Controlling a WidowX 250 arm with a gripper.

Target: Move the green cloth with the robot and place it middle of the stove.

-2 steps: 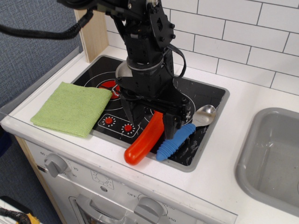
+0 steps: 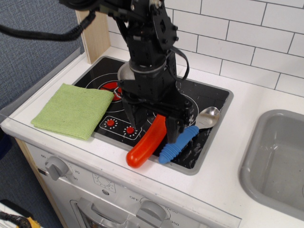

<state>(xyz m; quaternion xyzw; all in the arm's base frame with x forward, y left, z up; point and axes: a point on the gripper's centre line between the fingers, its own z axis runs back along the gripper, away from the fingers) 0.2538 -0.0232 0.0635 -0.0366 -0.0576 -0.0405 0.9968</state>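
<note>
The green cloth (image 2: 73,110) lies flat at the front left, partly on the white counter and with its right edge over the stove's (image 2: 209,97) left rim. My black robot arm (image 2: 147,42) stands over the stove's middle. My gripper (image 2: 153,124) points down with its two fingers spread, one left finger (image 2: 132,116) and one right finger (image 2: 173,128), on either side of the red sausage-shaped toy (image 2: 147,141). It holds nothing and is to the right of the cloth, apart from it.
A steel pan (image 2: 124,72) sits behind the arm on the stove. A spoon (image 2: 207,117) with a blue ribbed handle (image 2: 178,143) lies at the stove's front right. A grey sink basin (image 2: 280,161) is at the right. Oven knobs (image 2: 56,167) line the front.
The arm has shifted very slightly down; the cloth, pan and spoon have not moved.
</note>
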